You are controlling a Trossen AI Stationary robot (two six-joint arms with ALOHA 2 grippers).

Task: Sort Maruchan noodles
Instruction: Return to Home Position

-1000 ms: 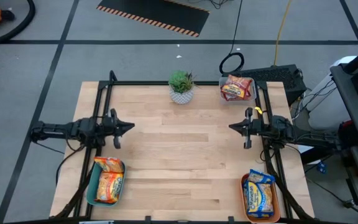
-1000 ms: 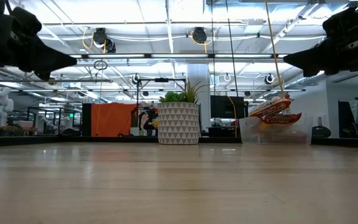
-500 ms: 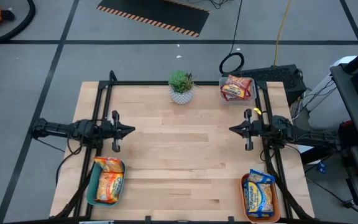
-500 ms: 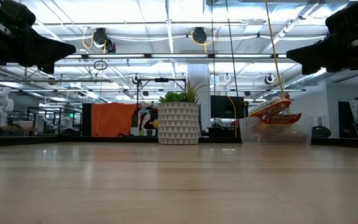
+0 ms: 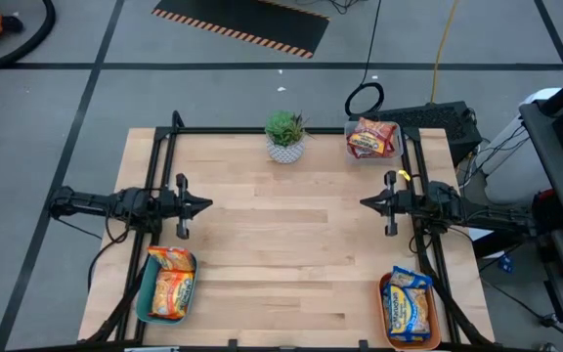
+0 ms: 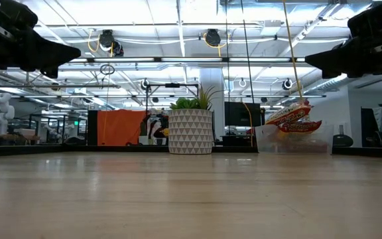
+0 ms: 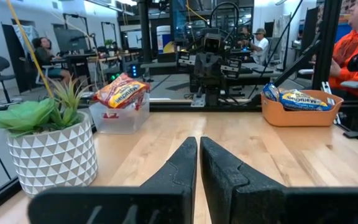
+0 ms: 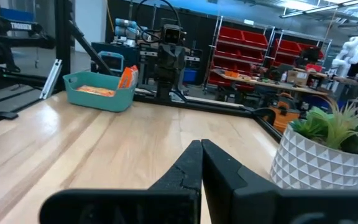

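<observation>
At the left edge of the table (image 5: 281,254), about midway between near and far, the left gripper (image 5: 206,204) hangs above the wood and points inward toward the right. Its own wrist view shows the two dark fingers drawn together with only a hairline slit between them and nothing held. At the right edge, straight across from it, the right gripper (image 5: 364,201) points back toward the left, its fingers likewise pressed together on nothing. The two tips are well apart, and the band of boards between them, from the far edge to the near edge, is open wood except for the potted plant at the far edge. The Maruchan noodles sit at the margins in three lots. Orange packets (image 5: 171,284) lie in a teal tray (image 5: 145,298) at the near left corner, just nearer than the left arm. Yellow-and-blue packets (image 5: 409,305) lie in an orange tray (image 5: 382,303) at the near right corner. Red packets (image 5: 371,137) are heaped in a clear tub (image 5: 349,149) at the far right corner, rising above its rim in the low view. The potted plant (image 5: 284,135) stands at the middle of the far edge, left of the tub and apart from it. Black frame rails (image 5: 223,130) run along the far edge and down both sides, with each arm reaching in over its side rail.
</observation>
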